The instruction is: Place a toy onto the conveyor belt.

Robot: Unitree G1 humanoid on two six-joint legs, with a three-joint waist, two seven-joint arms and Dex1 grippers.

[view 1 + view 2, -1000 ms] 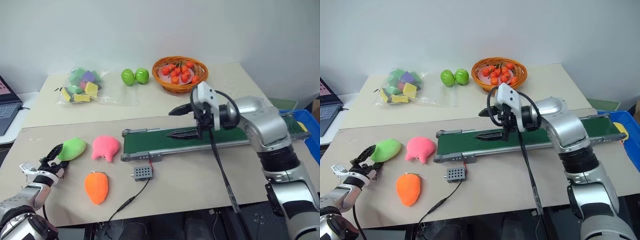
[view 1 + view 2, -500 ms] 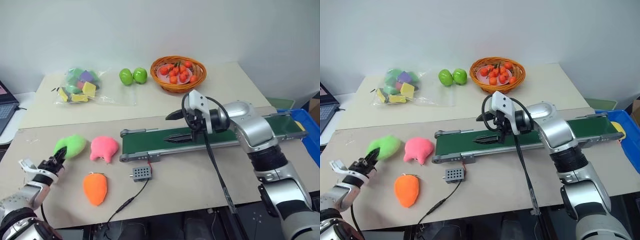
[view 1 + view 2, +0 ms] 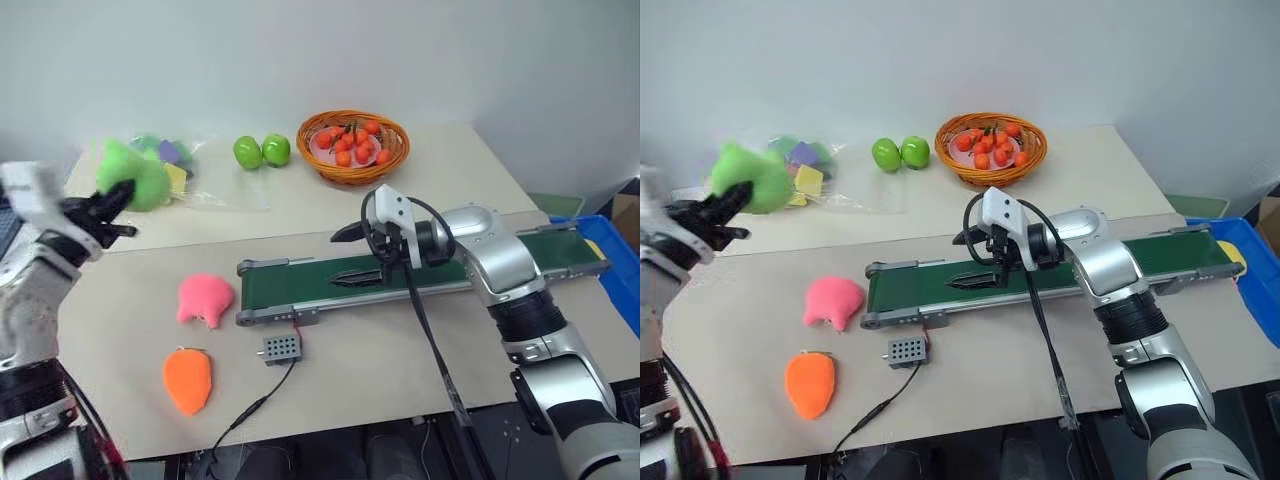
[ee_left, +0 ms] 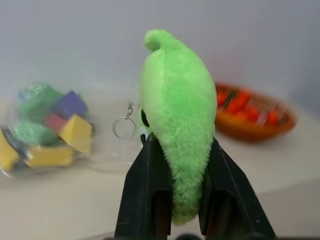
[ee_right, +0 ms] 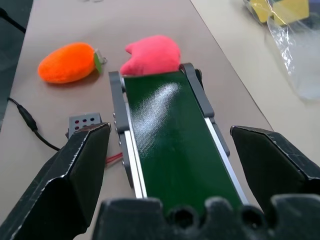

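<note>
Above table point(image 3: 400, 350), tool-clamped toy point(image 3: 135, 178)

Bright, even, diffuse light across the whole scene, the back wall a flat pale wash. Shadows are soft: a faint one under the pink plush point(image 3: 205, 298), another thin one beneath the conveyor belt point(image 3: 420, 272) frame. Motion blur smears the left end effector point(image 3: 108, 205) and its arm, and the lime-green toy point(image 3: 133, 176) it carries looks fuzzy-edged. In the left wrist view the toy point(image 4: 176, 135) is fairly crisp while the bag of foam blocks point(image 4: 42, 127) and the basket point(image 4: 252, 112) behind melt out of focus. In the right wrist view a white glare patch sits on the belt point(image 5: 165, 97), and the nearest black fingers point(image 5: 70, 180) look soft.
</note>
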